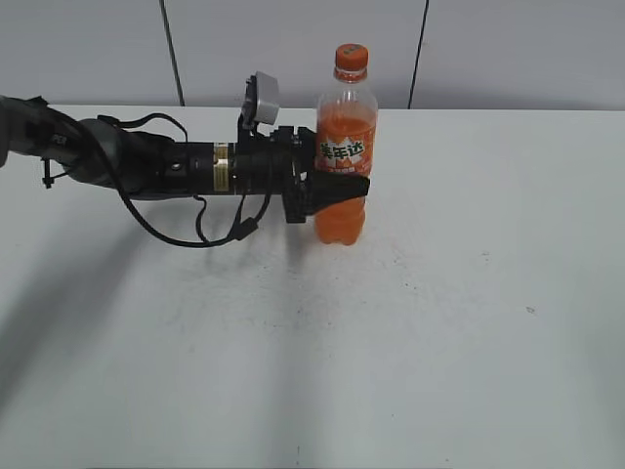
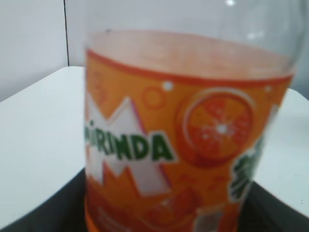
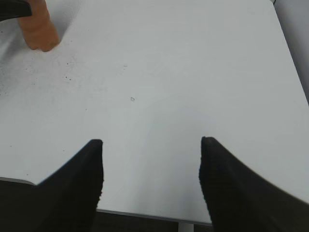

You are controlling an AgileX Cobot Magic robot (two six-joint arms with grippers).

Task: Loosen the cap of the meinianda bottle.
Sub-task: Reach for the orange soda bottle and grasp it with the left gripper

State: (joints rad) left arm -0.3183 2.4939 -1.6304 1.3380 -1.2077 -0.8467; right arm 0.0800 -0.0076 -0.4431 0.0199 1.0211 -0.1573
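Note:
The meinianda bottle [image 1: 344, 147] stands upright on the white table, a clear bottle with orange drink and an orange label. Its orange cap [image 1: 351, 56] sits on top of the neck. My left gripper [image 1: 342, 186] reaches in from the left and is closing on the bottle's body just below the label. In the left wrist view the bottle's label [image 2: 183, 145] fills the frame between the dark fingers. My right gripper [image 3: 150, 164] is open and empty over the table's near edge; the arm is out of the exterior view. The bottle's base [image 3: 39, 29] shows far off in the right wrist view.
The white table [image 1: 439, 322] stretches wide around the bottle, with small dark specks on it. A grey panelled wall [image 1: 293, 49] runs behind the table's far edge. My left arm and its cables [image 1: 156, 166] lie across the table's left side.

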